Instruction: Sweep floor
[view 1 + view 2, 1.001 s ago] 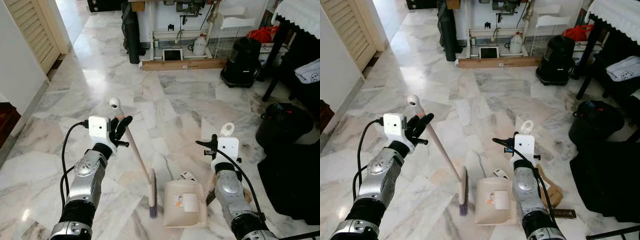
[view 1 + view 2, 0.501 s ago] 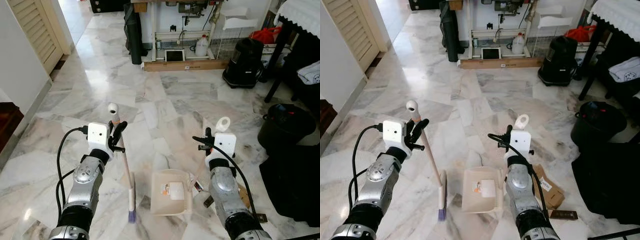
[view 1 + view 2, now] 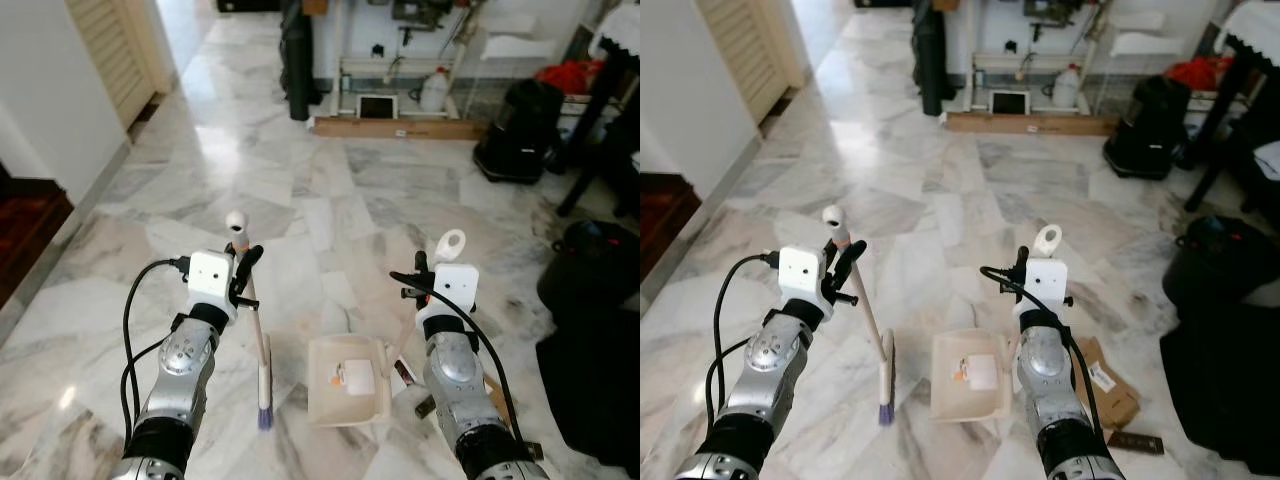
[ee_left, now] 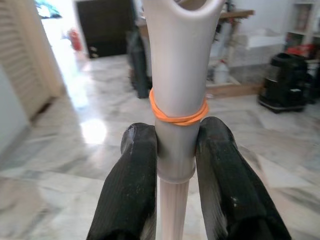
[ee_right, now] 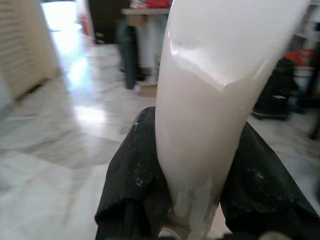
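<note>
Low in the frame's centre, my left gripper (image 4: 175, 165) pinches the broom (image 3: 256, 345) handle; my right gripper (image 5: 192, 165) clamps the dustpan (image 3: 348, 381) handle, pan resting on the marble floor (image 3: 330, 210) beside the bristles.

A flat brown cardboard piece (image 3: 1102, 383) is lying on the marble floor (image 3: 330, 190), near its right side. A small dark flat thing (image 3: 1136, 440) is lying just beside it, closer to the near edge. A black bin (image 3: 590, 275) is standing by the right edge of the floor. A black vacuum cleaner (image 3: 520, 130) is sitting at the far right. A long wooden board (image 3: 395, 127) is lying along the far edge. A white bottle (image 3: 433, 90) and a small tablet (image 3: 376, 106) are sitting behind it. A tall black thing (image 3: 299, 65) is standing to the left of them. A slatted door (image 3: 115, 50) is showing at the far left corner.
</note>
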You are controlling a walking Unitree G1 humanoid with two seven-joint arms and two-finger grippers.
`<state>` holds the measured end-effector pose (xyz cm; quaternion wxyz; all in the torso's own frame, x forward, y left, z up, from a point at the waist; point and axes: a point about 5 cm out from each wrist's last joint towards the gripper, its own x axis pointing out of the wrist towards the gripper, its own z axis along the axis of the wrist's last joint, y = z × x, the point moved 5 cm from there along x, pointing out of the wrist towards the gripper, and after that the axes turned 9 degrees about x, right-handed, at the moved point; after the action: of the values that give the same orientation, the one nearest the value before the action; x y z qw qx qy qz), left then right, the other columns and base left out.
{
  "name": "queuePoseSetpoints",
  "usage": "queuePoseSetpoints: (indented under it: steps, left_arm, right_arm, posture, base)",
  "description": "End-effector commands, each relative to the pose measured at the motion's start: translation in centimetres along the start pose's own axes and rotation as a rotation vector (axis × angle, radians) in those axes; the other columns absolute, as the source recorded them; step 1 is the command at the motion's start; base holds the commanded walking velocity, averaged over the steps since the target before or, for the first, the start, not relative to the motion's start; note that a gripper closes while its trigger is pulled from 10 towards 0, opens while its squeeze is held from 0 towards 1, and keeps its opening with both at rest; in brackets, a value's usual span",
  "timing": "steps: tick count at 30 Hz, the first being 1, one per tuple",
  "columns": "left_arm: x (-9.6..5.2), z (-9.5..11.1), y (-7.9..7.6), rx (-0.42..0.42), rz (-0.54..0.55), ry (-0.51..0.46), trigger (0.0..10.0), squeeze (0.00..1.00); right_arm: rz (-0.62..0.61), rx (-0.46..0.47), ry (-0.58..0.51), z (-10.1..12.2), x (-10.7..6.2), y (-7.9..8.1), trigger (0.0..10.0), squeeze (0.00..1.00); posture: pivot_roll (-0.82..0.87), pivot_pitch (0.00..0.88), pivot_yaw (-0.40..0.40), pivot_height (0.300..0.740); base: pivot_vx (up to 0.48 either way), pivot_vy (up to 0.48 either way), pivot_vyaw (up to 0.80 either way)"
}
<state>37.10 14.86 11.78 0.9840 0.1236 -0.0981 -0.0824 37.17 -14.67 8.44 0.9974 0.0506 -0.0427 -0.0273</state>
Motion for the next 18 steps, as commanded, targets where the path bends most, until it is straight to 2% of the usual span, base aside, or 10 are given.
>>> queuePoseSetpoints:
  steps: [1,9,13,18]
  left_arm:
    - [-0.1,0.7,0.1,0.029,0.009,-0.042,10.0,0.0]
    - [-1.1,0.2,1.2,0.052,0.063,-0.031,10.0,0.0]
    - [-1.3,0.0,0.9,0.049,0.065,-0.024,10.0,0.0]
    - [-0.8,0.2,0.5,0.059,0.054,-0.029,10.0,0.0]
  right_arm:
    - [0.018,0.015,-0.07,1.8,0.5,0.4,10.0,0.0]
    - [0.019,0.01,-0.059,1.5,0.4,0.1,10.0,0.0]
    - [0.024,0.007,-0.058,1.6,0.5,-0.1,10.0,0.0]
    - [0.027,0.001,-0.065,2.0,0.8,-0.2,10.0,0.0]
  posture:
    - [0.06,0.0,0.009,0.74]
    - [0.09,0.0,0.0,0.74]
    - [0.08,0.0,-0.011,0.74]
    - [0.08,0.0,-0.019,0.74]
  base:
    - [0.0,0.0,0.74]
    - [0.0,0.0,0.74]
    - [0.0,0.0,0.73]
    - [0.0,0.0,0.74]
